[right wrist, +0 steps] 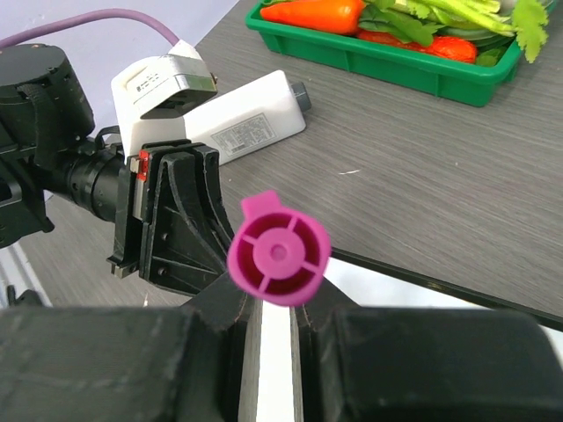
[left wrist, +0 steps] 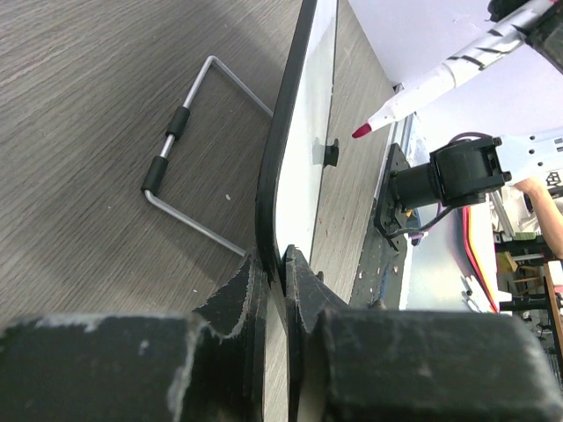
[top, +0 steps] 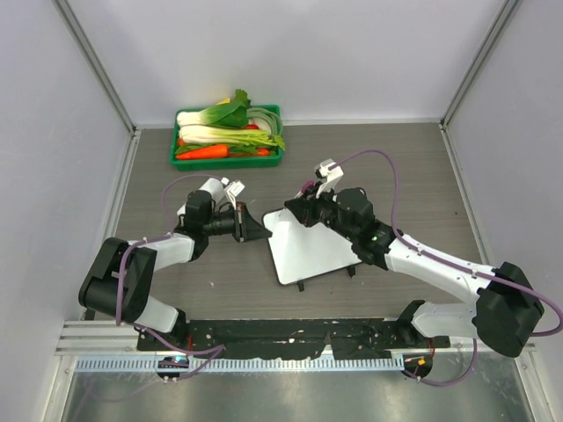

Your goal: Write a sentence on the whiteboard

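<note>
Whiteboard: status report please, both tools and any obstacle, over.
Left tool shut on board edge. Right tool shut on marker, tip just clear of board. No writing seen. Tray far off, nothing in the way.

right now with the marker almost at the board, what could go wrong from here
The left claw pinches only the thin edge of the whiteboard; marker pressure might twist it or slide it loose.
The marker is clamped in the right claw with its long front unsupported, so pressing could tilt it or push it back.
</note>
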### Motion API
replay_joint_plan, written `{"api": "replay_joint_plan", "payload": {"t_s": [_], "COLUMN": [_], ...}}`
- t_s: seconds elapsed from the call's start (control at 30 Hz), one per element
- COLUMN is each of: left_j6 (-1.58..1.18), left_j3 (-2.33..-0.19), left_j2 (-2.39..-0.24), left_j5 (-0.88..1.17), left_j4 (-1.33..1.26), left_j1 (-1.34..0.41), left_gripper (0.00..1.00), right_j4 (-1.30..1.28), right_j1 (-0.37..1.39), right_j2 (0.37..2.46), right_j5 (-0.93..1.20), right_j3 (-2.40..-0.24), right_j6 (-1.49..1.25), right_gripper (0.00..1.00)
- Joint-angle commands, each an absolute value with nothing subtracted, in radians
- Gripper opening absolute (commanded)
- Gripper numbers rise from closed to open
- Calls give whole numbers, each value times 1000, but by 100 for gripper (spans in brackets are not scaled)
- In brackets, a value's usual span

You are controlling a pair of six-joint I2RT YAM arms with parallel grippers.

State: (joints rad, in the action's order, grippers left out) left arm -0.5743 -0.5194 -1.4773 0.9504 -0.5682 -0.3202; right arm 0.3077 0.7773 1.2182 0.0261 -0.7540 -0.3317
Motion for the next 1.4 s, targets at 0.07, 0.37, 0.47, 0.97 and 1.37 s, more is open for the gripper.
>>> {"api": "replay_joint_plan", "payload": {"t_s": [0.07, 0.37, 0.47, 0.97, 1.37], "left_j6": [-503, -503, -505, -508, -514], "left_j3": [-505, -505, -505, -503, -503], "left_j2": [-1496, -1496, -1499, -1499, -1503], "left_j5": [930, 928, 931, 942, 950], "left_j4": [-537, -535, -535, -545, -552], "left_j1": [-322, -324, -322, -319, -318], "left_gripper": [0, 0, 0, 0, 0], "right_j4": [402, 426, 431, 422, 445], "right_j1": [874, 963, 976, 977, 977], "right_j2": [1194, 1198, 1197, 1252, 1275], "right_j5": [-172, -293, -327, -342, -390], "right_j3": [-758, -739, -729, -759, -739], "right_j6": [-221, -150, -141, -150, -172], "right_gripper": [2, 2, 1, 2, 1]}}
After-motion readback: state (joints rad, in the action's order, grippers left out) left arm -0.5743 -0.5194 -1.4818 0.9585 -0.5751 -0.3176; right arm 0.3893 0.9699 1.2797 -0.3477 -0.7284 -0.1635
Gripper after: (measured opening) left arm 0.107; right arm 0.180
